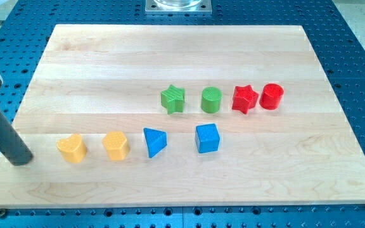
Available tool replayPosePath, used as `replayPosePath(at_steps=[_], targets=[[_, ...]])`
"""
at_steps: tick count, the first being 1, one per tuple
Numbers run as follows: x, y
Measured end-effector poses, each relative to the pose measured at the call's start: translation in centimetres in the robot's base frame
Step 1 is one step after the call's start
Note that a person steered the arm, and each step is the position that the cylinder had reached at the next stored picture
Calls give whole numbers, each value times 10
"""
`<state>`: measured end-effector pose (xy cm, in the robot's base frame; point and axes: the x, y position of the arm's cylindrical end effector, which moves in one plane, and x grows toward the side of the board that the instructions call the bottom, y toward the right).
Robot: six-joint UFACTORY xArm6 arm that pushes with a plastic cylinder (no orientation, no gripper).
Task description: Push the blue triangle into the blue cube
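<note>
My tip rests at the board's left edge (rod upright), far left of the blue triangle and blue cube.

Count on tabletop: eight blocks. Two blue: triangle, cube. Two green: star, cylinder. Two red: star, cylinder. Two yellow: heart, hexagon-like.

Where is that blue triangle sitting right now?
The blue triangle sits in the lower middle of the wooden board, between the yellow block on the view's left and the blue cube on its right, touching neither.
</note>
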<state>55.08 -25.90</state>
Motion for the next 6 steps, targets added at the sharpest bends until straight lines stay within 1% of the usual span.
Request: replayPosePath(at_steps=[2,3,4,5,6], targets=[[3,7],[40,1],[67,30],[59,133],[21,197]])
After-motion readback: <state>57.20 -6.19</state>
